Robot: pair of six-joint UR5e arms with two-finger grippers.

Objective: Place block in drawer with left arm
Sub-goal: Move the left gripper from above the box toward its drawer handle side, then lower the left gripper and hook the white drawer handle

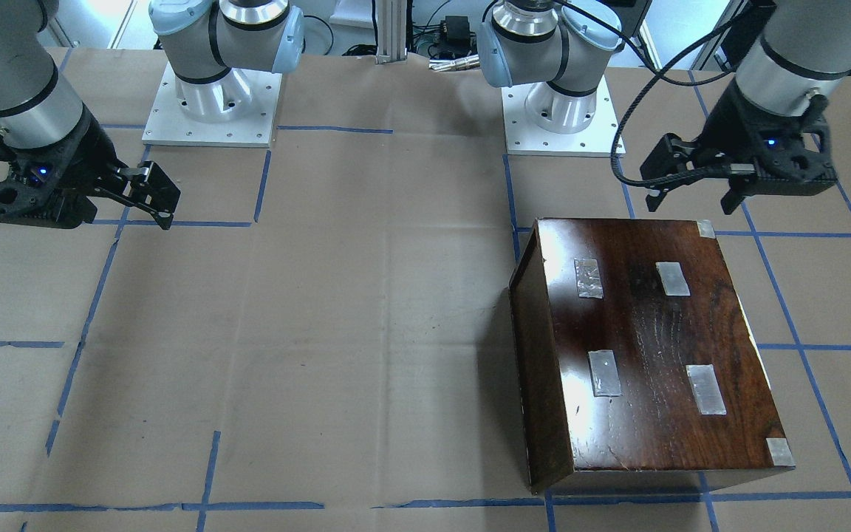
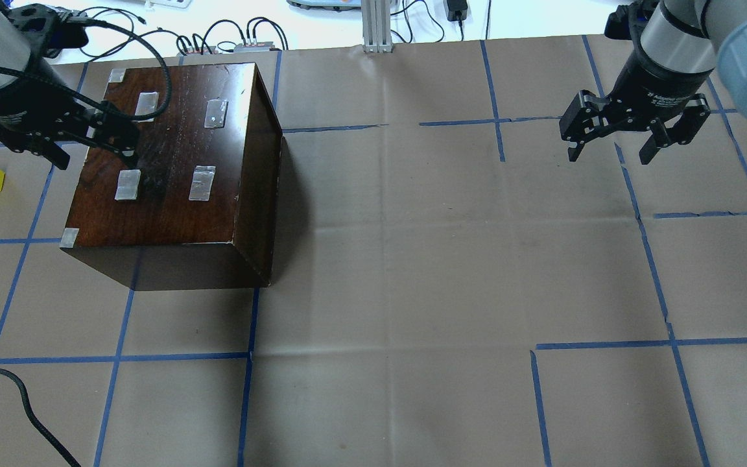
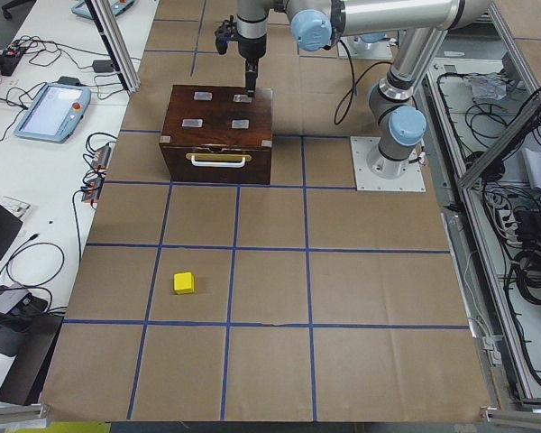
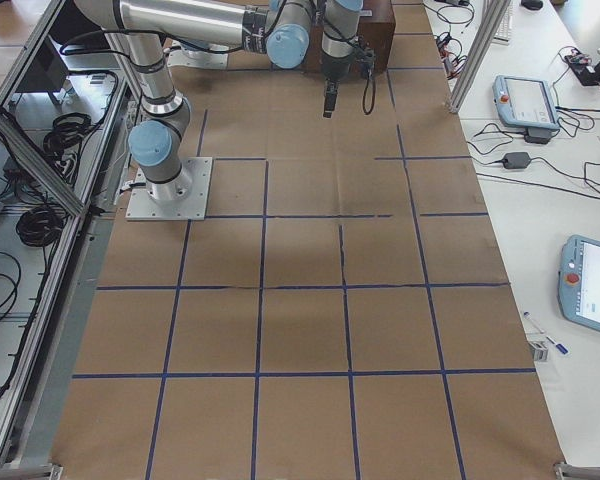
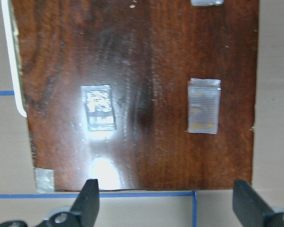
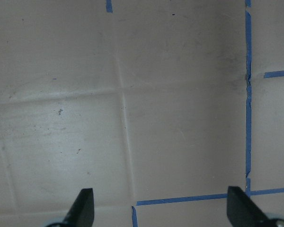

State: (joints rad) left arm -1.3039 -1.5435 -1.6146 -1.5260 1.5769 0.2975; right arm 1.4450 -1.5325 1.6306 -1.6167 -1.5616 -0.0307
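Closest to the left-end camera: small yellow block (image 3: 183, 282), flat on the brown-papered bench (image 3: 270, 271), alone inside one blue-taped square. Lies well apart from the left pincer (image 2: 90, 148), out toward the bench's left end, touched by nothing. Shows in the overhead view too, off that pincer's outer side, away from the right pincer (image 2: 609, 154).

Left pincer: spread wide, pinching nothing. Hangs in the air over the dark cabinet (image 2: 172, 162), near the top's edge on the robot's side, clear of the glossy wood. Seen from its own wrist camera, with both black fingertips (image 5: 89, 198) at the bottom of the view, far apart, and the cabinet top filling the space beyond them. Silvery tape patches (image 2: 201, 183) stuck flat on that top, more bits at its corners.

Drawer (image 3: 218, 171): shut, flush in the cabinet's front, a pale handle across it. Faces the block's end of the bench, lower than the left pincer and on its outer side.

Right pincer: also spread wide, holding nothing. Hovers over bare brown paper and blue tape lines, well apart from the cabinet, the block and the left pincer.
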